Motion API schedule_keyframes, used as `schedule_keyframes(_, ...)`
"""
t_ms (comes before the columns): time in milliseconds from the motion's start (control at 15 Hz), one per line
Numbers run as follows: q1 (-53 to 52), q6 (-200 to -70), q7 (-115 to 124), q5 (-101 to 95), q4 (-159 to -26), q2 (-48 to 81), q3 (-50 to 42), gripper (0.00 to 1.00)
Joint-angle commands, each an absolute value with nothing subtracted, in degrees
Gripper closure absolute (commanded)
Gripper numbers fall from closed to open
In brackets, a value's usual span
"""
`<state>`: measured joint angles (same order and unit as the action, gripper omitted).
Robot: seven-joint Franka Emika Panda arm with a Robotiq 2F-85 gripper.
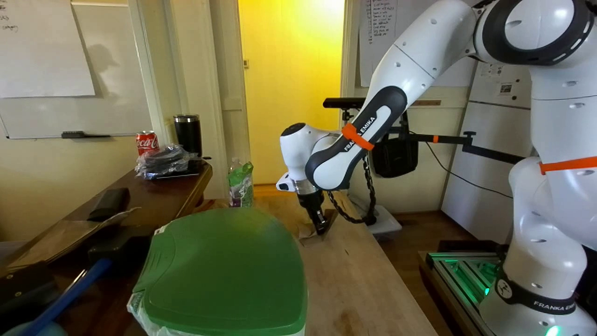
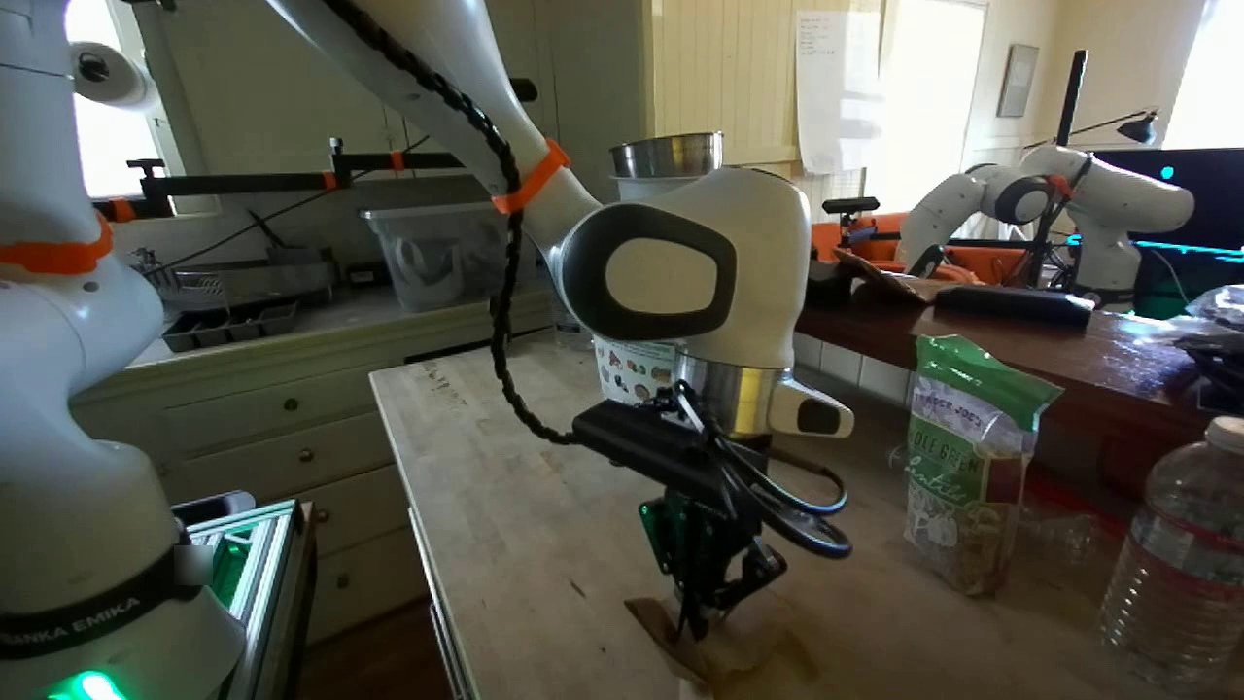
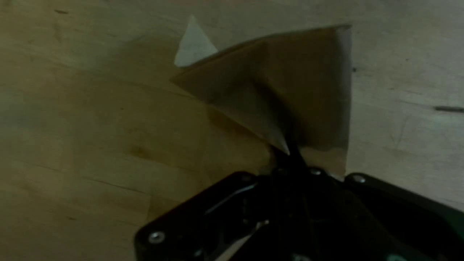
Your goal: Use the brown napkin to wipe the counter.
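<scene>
gripper (image 2: 695, 624) pinched narrow on brown napkin (image 3: 311, 83); wrist view: its visible part fans beyond gripper over bench (image 3: 398, 156), so stroke should probably trail it

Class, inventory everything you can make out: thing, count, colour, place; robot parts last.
napkin: 1, brown, in the gripper
counter: 1, light brown, under the napkin
bag: 1, green-topped, on the counter
bottle: 1, clear, beside the bag
rounded cover: 1, green, foreground
desk: 1, dark brown, beside the counter
can: 1, red, on the desk
tumbler: 1, black, on the desk
door: 1, yellow, background
second robot: 1, white, background
gripper: 1, black, shut on the napkin
robot arm: 1, white, over the counter
</scene>
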<state>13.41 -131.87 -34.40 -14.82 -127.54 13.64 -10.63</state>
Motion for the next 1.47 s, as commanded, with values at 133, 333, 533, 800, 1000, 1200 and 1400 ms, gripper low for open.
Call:
schedule_keyframes(133,17.8,-145.5,-31.8,-6.6,-126.6,17.5,-10.7,1.00)
schedule_keyframes(333,19.3,-151.1,-31.3,-3.4,-126.4,19.0,-10.6,1.00)
schedule_keyframes(533,18.8,-146.3,-30.0,-8.3,-125.9,19.3,-12.7,1.00)
schedule_keyframes(800,19.2,-137.7,-31.5,-12.6,-124.4,18.9,-14.3,1.00)
schedule_keyframes(1000,19.7,-132.2,-31.9,-15.5,-123.5,18.5,-15.5,1.00)
schedule_keyframes(1200,20.3,-131.1,-32.8,-13.8,-123.4,19.0,-14.7,1.00)
schedule_keyframes(1400,20.0,-132.5,-33.3,-11.3,-123.9,19.6,-13.0,1.00)
